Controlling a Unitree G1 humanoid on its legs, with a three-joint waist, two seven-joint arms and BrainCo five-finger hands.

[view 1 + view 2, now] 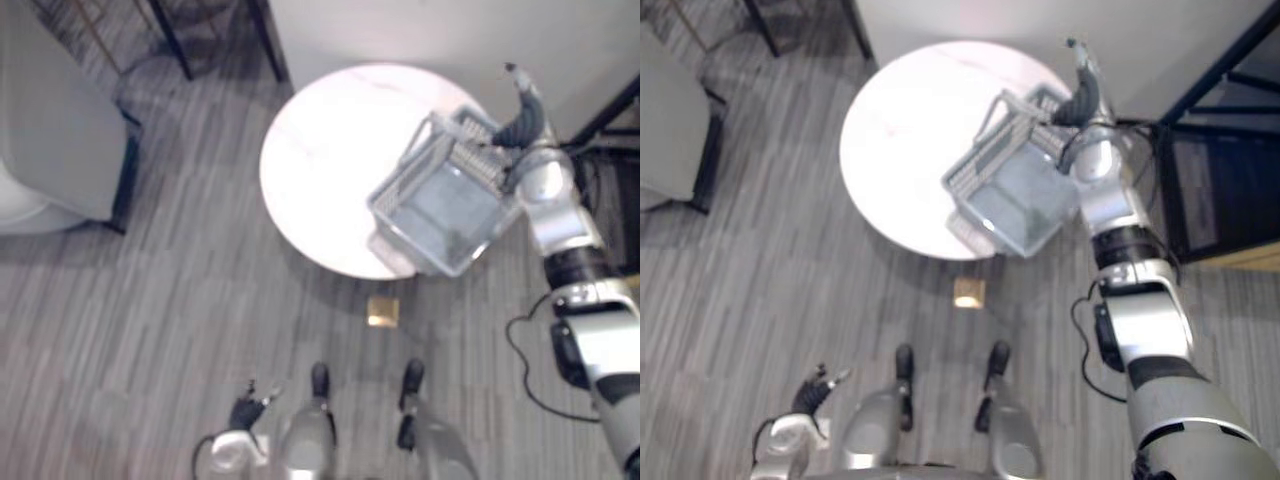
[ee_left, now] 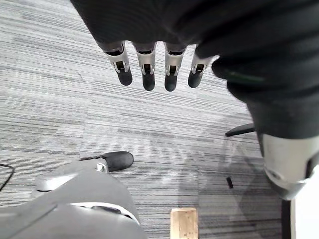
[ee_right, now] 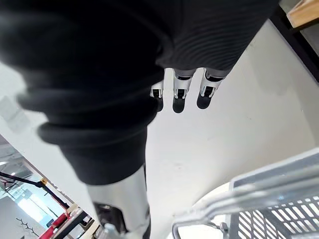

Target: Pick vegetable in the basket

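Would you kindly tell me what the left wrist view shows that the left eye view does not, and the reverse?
The left wrist view makes plain that the left hand hangs over the floor with straight fingers. The left eye view adds the round white table, the grey basket at its edge and the right hand by the basket. Both share the left hand, the floor and the small wooden block on it.

We see a round white table (image 1: 330, 150) on a grey plank floor (image 1: 150, 320); a basket (image 1: 400, 170) overhangs its near edge, and a wooden block (image 1: 382, 311) lies on the floor nearby.
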